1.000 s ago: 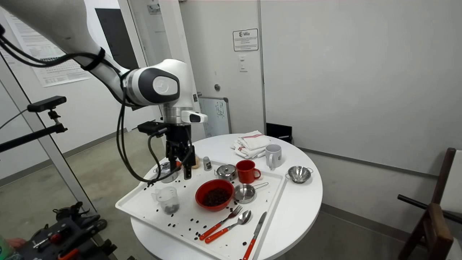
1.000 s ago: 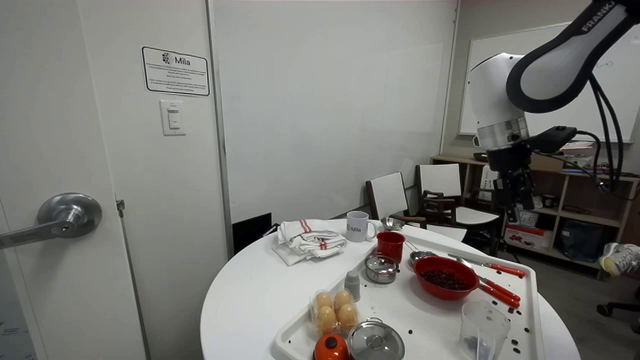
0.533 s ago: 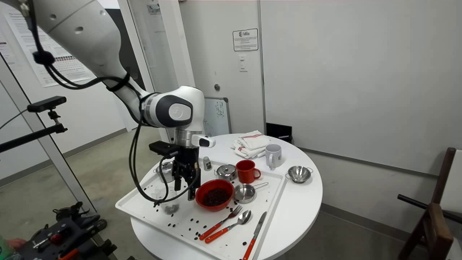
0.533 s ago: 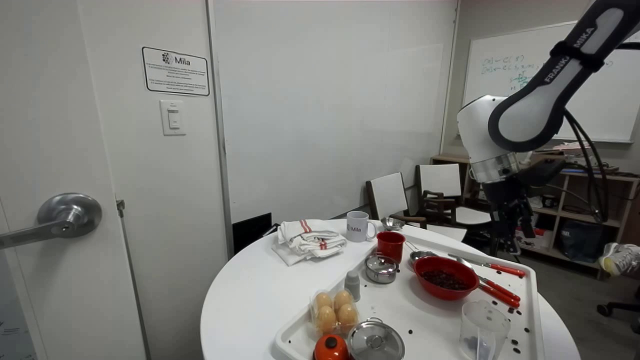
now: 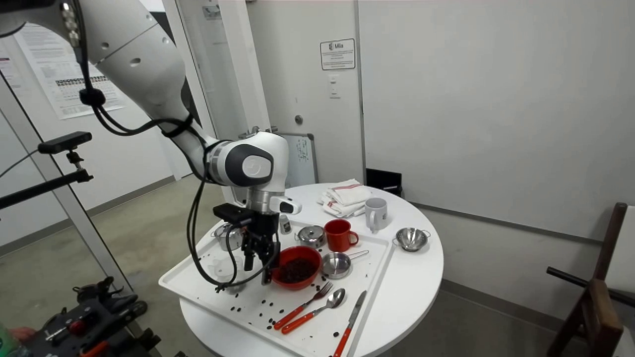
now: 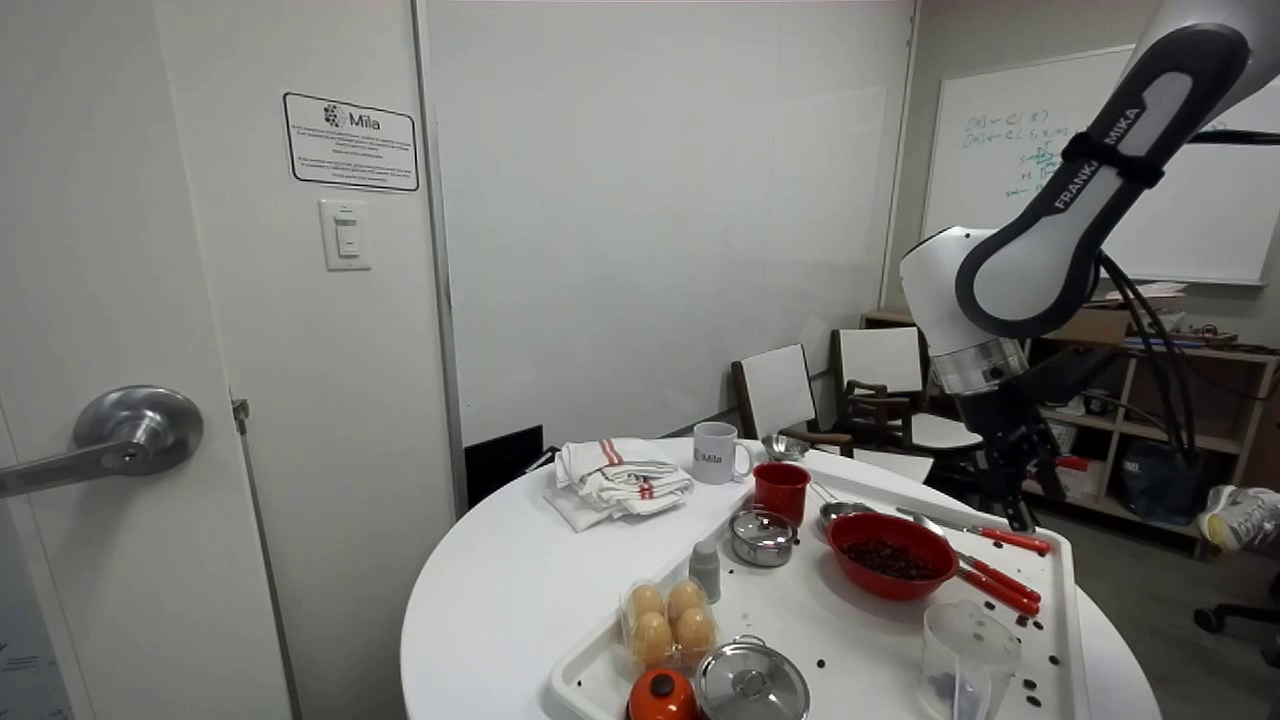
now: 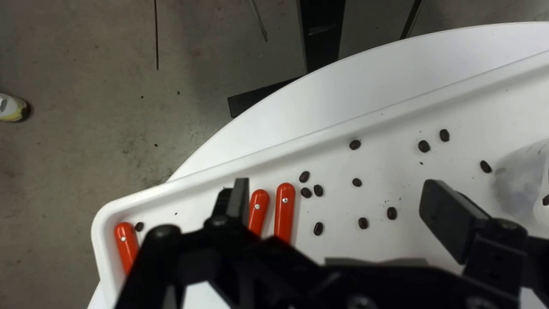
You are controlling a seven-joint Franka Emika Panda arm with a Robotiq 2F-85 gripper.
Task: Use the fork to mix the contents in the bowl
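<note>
The gripper (image 7: 336, 206) hangs spread wide, one bowl (image 6: 886, 583) near it, one fork (image 5: 297, 311), one spoon (image 5: 305, 319) and one knife (image 5: 347, 333) lower down

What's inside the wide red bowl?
The bowl holds a heap of what look like dark beans; its bottom beneath them is covered and cannot be seen.

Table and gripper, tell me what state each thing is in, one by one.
Gripper: open, holding nothing.
Fork: lying on the tray.
Spoon: lying beside the fork.
Knife: lying on the tray.
Bowl: upright, partly filled.
Contents: loose pieces; mixed or not, cannot tell.
Small pot: lidded.
Large pot: lidded.
Clear cup: upright, something dark inside.
Towels: folded, stacked.
Red mug: upright.
Mila mug: upright.
Shaker: upright.
Pan: upright.
</note>
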